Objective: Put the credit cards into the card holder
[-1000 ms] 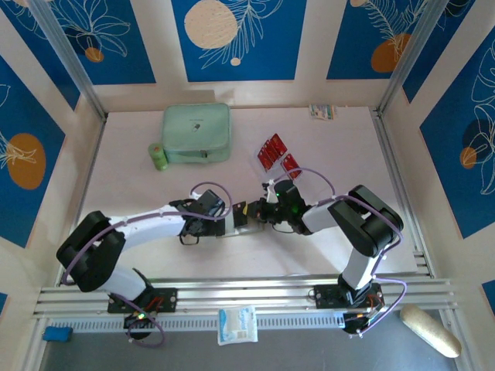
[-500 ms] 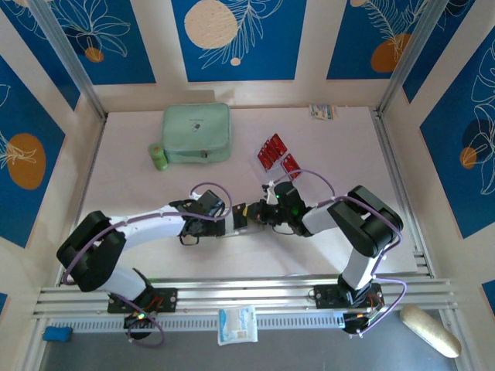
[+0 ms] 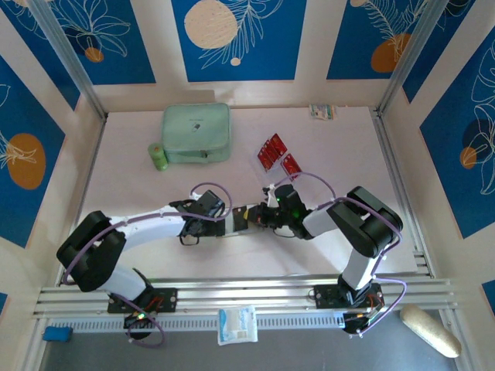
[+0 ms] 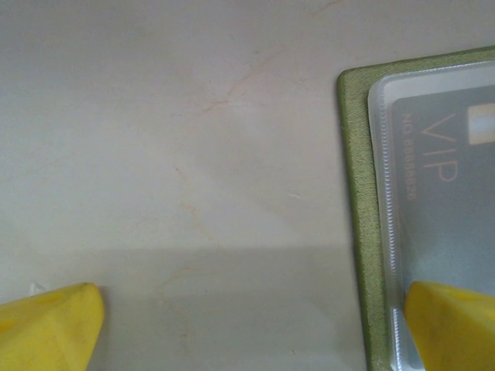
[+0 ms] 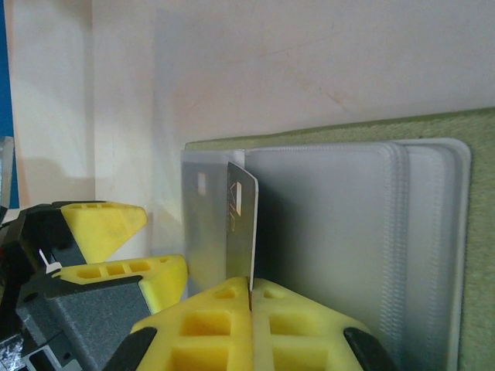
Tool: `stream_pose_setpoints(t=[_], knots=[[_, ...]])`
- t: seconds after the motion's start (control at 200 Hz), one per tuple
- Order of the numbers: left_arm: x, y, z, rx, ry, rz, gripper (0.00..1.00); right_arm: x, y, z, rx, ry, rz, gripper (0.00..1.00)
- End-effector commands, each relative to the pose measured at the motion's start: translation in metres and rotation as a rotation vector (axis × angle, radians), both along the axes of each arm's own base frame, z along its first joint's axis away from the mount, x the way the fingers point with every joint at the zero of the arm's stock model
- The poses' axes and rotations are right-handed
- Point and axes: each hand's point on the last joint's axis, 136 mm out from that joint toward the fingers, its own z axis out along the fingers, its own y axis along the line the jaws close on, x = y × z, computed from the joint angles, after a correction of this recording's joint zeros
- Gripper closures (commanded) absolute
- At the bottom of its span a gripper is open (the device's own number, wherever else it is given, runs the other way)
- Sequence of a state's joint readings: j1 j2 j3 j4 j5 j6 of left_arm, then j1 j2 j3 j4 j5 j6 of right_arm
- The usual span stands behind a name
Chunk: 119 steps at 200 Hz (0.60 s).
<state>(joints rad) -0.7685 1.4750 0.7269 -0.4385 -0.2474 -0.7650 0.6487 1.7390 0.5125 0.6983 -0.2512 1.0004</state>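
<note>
Pale bench (image 3: 348, 154) | open card holder (image 5: 348, 127) centre | right tool (image 5: 250, 297) clenched on upright card (image 5: 241, 224) | left tool (image 4: 249, 325) released at holder's edge | mint case (image 3: 196, 133) 11 o'clock, red cards (image 3: 272, 151) 1 o'clock

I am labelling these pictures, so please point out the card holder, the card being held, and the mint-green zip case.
card holder (image 4: 357, 216), left wrist view, on its olive-green border.
held card (image 5: 242, 224), right wrist view, on its upright face.
mint-green zip case (image 3: 196, 133), top external view, middle of its lid.
</note>
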Motion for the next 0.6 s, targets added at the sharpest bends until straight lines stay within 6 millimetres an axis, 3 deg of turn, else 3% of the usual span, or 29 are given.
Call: stream_pose_setpoints(t=[0.0,0.59], knots=[[-0.0073,0.0077,-0.0102,0.041,0.028,-0.003,0.0,-0.01,-0.0044,-0.0089,-0.028,0.029,0.001,1.0],[-0.0056,0.0046,-0.0112,0.033,0.027,-0.006,0.0,-0.0136,-0.009,-0.0132,-0.073,0.071,-0.014,1.0]])
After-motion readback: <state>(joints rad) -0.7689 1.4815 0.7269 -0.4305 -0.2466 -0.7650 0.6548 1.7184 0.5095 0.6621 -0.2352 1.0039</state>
